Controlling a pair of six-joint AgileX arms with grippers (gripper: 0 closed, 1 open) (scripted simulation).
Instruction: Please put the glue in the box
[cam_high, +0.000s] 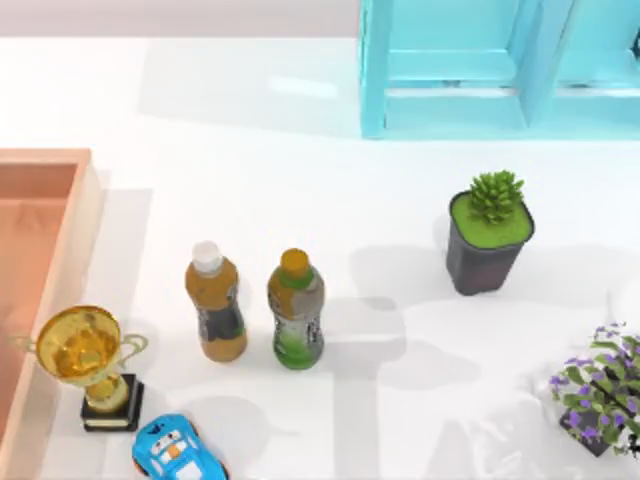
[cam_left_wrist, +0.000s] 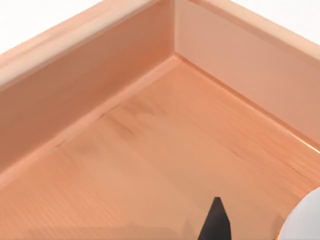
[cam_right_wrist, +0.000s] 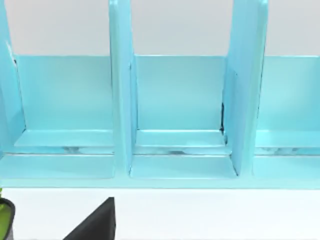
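The box (cam_high: 82, 215) is a salmon-orange open-topped box with thick walls at the table's left edge, cut off by the top view's border. The left wrist view looks down into an inner corner of the box (cam_left_wrist: 100, 100), onto its wooden floor. A black part of my left gripper (cam_left_wrist: 216, 222) hangs above that floor. Close beside it is a white rounded body with a trace of orange, which appears to be the glue (cam_left_wrist: 304, 220); most of it is cut off. Whether the gripper touches it I cannot tell. A black part of my right gripper (cam_right_wrist: 97, 222) faces the light-blue shelf.
An amber bottle (cam_high: 215, 302) and a green bottle (cam_high: 296, 310) stand mid-table. A gold trophy (cam_high: 88, 362) and a blue toy car (cam_high: 178, 452) sit beside the box. A potted succulent (cam_high: 488, 232), a purple-flowered plant (cam_high: 600, 392) and the light-blue shelf (cam_high: 500, 65) lie to the right.
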